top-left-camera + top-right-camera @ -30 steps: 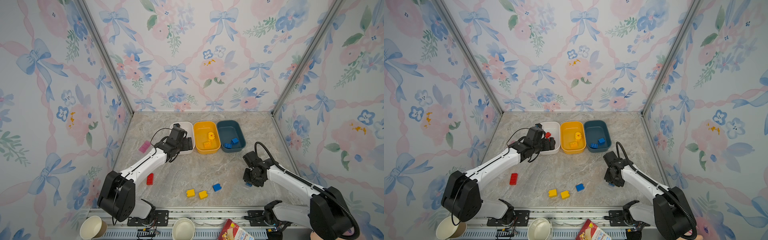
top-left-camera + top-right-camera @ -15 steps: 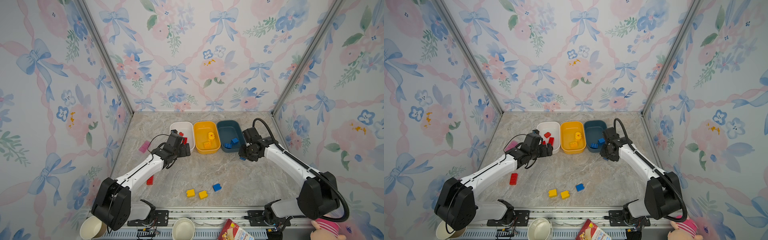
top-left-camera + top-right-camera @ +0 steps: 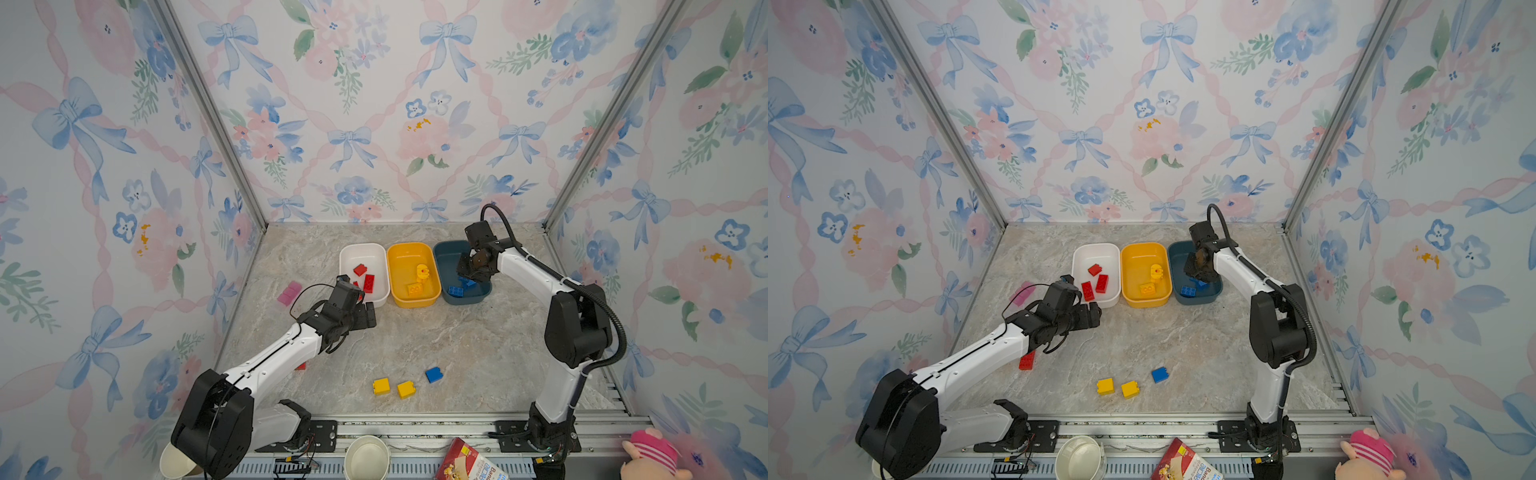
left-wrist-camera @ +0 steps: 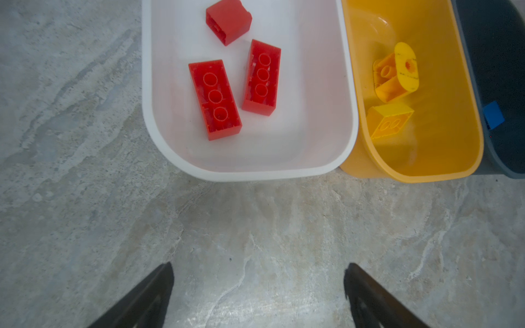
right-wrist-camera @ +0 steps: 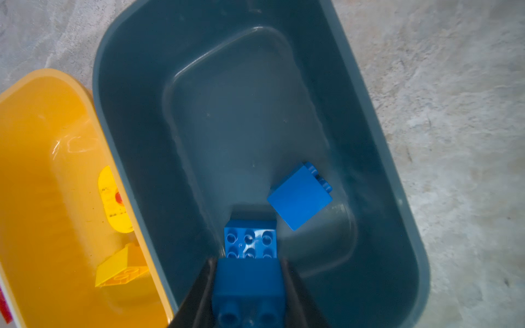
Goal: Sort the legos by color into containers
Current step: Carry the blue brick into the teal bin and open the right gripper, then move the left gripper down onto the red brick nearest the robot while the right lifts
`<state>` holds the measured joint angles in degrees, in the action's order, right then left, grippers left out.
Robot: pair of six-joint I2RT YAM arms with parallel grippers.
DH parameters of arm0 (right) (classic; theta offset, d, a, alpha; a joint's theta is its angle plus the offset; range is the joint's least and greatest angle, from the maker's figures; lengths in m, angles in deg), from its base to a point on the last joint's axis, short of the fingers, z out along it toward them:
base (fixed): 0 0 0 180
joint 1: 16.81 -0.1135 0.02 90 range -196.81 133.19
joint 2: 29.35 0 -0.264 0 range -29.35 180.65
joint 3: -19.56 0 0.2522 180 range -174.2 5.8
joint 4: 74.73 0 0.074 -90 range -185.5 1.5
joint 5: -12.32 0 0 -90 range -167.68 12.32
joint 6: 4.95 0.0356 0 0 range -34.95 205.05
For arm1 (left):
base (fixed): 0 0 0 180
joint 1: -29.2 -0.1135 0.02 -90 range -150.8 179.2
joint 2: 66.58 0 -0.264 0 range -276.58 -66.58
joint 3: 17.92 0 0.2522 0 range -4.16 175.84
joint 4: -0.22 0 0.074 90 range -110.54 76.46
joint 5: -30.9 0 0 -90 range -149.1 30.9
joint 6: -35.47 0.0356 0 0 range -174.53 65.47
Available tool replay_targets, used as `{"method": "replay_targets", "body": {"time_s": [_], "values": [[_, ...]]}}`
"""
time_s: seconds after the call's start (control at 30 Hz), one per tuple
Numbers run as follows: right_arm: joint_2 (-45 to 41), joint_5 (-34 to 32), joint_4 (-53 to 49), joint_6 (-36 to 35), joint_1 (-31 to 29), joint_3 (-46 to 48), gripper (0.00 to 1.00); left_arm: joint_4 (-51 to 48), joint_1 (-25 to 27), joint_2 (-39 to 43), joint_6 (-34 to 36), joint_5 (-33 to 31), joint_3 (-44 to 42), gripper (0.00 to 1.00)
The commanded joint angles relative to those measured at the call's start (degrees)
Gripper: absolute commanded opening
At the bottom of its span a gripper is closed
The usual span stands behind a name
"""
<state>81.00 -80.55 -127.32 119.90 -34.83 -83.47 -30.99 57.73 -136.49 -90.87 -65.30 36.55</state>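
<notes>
1. Grey marbled stone-look surface [image 3: 415, 332]: carries every item below.
2. White shallow rounded plastic tub [image 3: 362, 254]: leftmost in a far row of three tubs set rim to rim. It holds three red studded plastic bricks [image 4: 214, 99], two long and one short, lying apart on its floor.
3. Yellow-orange shallow plastic tub [image 3: 405, 257]: middle of the row. It holds a rounded yellow piece with orange centre [image 3: 422, 272] and, nearer, a yellow square brick [image 3: 414, 289].
4. Dark teal shallow plastic tub [image 3: 445, 259]: rightmost of the row. At its near end lie a flat blue studded brick [image 5: 250, 240] and a blue cube brick [image 5: 299, 196], just beside each other.
5. Right gripper [image 5: 247, 262]: hangs above the near end of the teal tub. Its jaws are clamped on a third blue brick [image 5: 248, 284], held clear of the two below.
6. Left gripper [image 4: 258, 267]: sits over bare surface just near of the white tub's near rim. Its jaws are spread wide with nothing between them.
7. Pair of loose yellow bricks [image 3: 381, 385]: side by side on the near middle of the surface, well apart from the tubs.
8. Loose blue brick [image 3: 434, 375]: just right of the yellow pair and slightly farther.
9. Loose red brick [image 3: 1026, 360]: on the near left of the surface, partly hidden beneath the left arm.
10. Pink plastic block [image 3: 289, 292]: on the surface left of the white tub, apart from it.
</notes>
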Motion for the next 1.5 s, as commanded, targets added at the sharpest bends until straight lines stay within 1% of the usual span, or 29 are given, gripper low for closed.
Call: {"method": "replay_targets", "body": {"time_s": [0.0,0.07,0.1,0.17,0.27,0.33,0.47,0.7,0.83,1.07,1.17,1.3,1.47], "values": [[1.8,1.3,-0.1,-1.2,0.4,-2.2,0.38,-2.3,0.2,1.8,-2.9,-2.0,-1.2,0.96],[1.9,1.6,0.2,-1.3,0.4,-1.9,0.53,-3.8,0.2,2.4,-4.4,-4.1,-1.2,0.96],[1.8,1.7,0.4,-1.4,0.4,-1.8,0.57,-4.5,0.3,2.7,-4.8,-5.0,-1.1,0.96],[1.5,1.7,0.5,-1.6,0.4,-1.4,0.64,-6.3,0.1,2.8,-5.8,-7.6,-1.0,0.97],[0.4,2.1,1.0,-1.7,0.5,-0.5,0.7,-8.8,-0.6,2.7,-6.5,-9.4,0.1,0.97],[-0.2,2.6,1.3,-1.6,0.6,-0.1,0.71,-9.3,-2.5,3.0,-6.7,-8.8,0.2,0.97],[-2.2,4.0,1.9,-1.1,0.5,0.9,0.75,-10.6,-7.7,4.6,-7.2,-7.7,0.1,0.97],[-5.5,6.1,1.6,-1.3,0.5,1.7,0.85,-16.2,-12.2,4.4,-8.8,-10.5,1.3,0.96],[-7.5,7.1,1.3,-1.2,0.4,2.9,0.9,-17.1,-15.2,5.5,-11.2,-9.1,-0.7,0.97],[-10.2,8.1,0.5,-1.5,0.3,4.8,0.94,-17.3,-22.3,7.2,-12.0,-6.2,-4.9,0.98],[-10.9,8.1,0.3,-1.8,0.4,5.4,0.95,-17.3,-24.2,6.5,-10.9,-6.6,-5.0,0.97],[-11.8,8.5,0.3,-1.5,0.5,6.0,0.96,-16.9,-26.2,4.7,-10.0,-6.0,-4.7,0.97],[-13.0,8.9,0.1,-1.4,0.8,6.8,0.97,-15.9,-27.0,1.5,-9.5,-4.7,-5.3,0.94]]}}
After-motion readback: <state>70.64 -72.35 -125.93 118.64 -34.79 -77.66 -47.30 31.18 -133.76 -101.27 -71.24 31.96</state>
